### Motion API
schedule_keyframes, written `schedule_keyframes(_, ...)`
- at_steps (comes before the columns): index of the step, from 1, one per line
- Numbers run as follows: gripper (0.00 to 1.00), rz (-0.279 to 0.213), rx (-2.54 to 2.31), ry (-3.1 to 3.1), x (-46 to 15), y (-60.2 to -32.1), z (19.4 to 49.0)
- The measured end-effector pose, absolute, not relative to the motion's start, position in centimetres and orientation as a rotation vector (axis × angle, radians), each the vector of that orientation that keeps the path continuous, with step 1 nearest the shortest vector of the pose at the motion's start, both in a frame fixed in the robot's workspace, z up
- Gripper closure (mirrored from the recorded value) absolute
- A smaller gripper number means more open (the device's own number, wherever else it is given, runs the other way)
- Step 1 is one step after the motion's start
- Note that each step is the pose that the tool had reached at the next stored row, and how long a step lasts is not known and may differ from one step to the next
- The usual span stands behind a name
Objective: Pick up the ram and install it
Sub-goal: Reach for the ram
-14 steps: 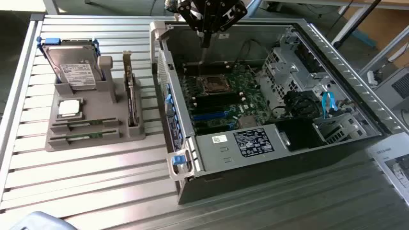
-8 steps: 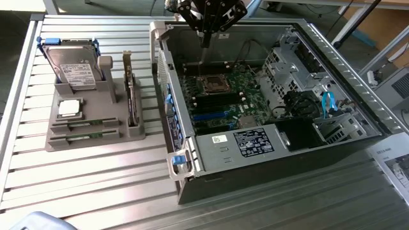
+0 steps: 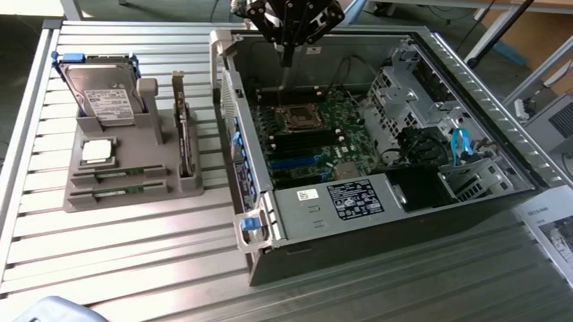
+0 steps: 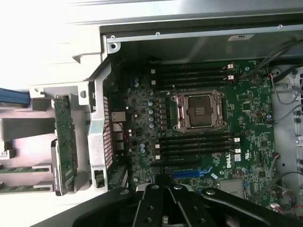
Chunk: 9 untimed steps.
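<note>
Nothing of the job looks done yet: the black metal gripper (image 3: 286, 62) hangs over the open grey computer case (image 3: 296, 225) with its fingers pressed together, apparently on nothing, while the ram, a long thin green circuit-board stick (image 3: 117, 190), lies well apart in the grey plastic holder (image 3: 80, 202).

table (image 3: 134, 255): is showing ribbed bare metal, dully shining | holder (image 3: 79, 201): is looking like matt grey plastic | ram (image 3: 117, 190): is showing matt green circuit board | hard drive (image 3: 96, 79): is gleaming silver metal, paper label | case (image 3: 300, 216): is showing smooth grey sheet metal
</note>
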State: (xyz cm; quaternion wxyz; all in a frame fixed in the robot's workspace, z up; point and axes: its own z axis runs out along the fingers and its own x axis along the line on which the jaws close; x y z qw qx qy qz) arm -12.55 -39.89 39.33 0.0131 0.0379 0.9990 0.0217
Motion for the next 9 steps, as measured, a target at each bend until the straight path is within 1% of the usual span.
schedule_keyframes(9,0.90,0.068,0.118,3.113,-13.26,-39.89,39.33)
